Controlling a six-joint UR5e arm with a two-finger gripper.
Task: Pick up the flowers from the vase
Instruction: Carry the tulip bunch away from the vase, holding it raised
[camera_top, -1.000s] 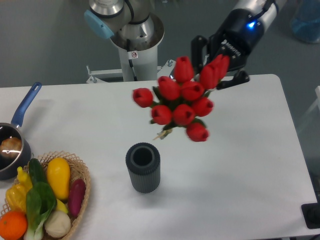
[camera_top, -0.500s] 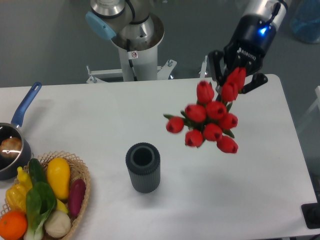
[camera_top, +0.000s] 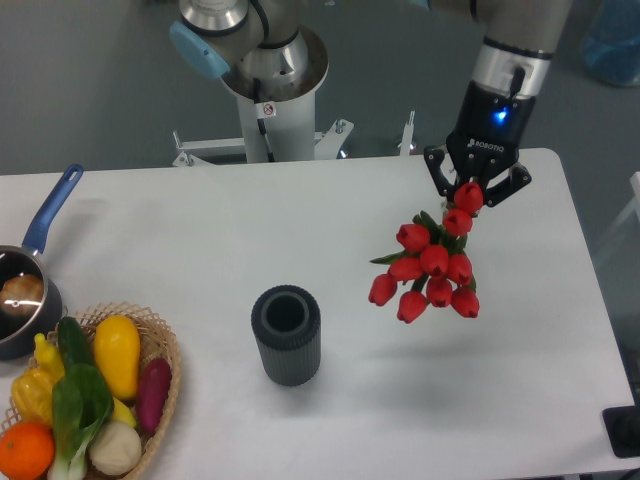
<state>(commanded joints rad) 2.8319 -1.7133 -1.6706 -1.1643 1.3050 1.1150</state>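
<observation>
Gripper (camera_top: 473, 193) points down over the right half of the table (camera_top: 180, 220), jaws pinching the top of the flowers (camera_top: 430, 265). Bunch hangs below the jaws, buds facing up, clear of the table surface and well to the right of the vase (camera_top: 286, 335)

Flowers: red tulip buds, closed, glossy, clustered tightly; about nine countable, one tucked right at the jaws. Green leaves show at the left edge and between the buds. Stem ends hidden behind the buds

Vase: dark grey ribbed cylinder, upright, round mouth open, standing near table centre with nothing in it

Writing: white lettering on the black gripper body reads "ROBOTIQ"; blue light lit just above it. Small red-and-white sticker on the robot base (camera_top: 265, 75), too small to read

Left edge: saucepan (camera_top: 22, 300) with blue handle, something pale inside. Below it a wicker basket (camera_top: 160, 350) with vegetables and fruit (camera_top: 85, 400): yellow, purple, green, orange, white
</observation>
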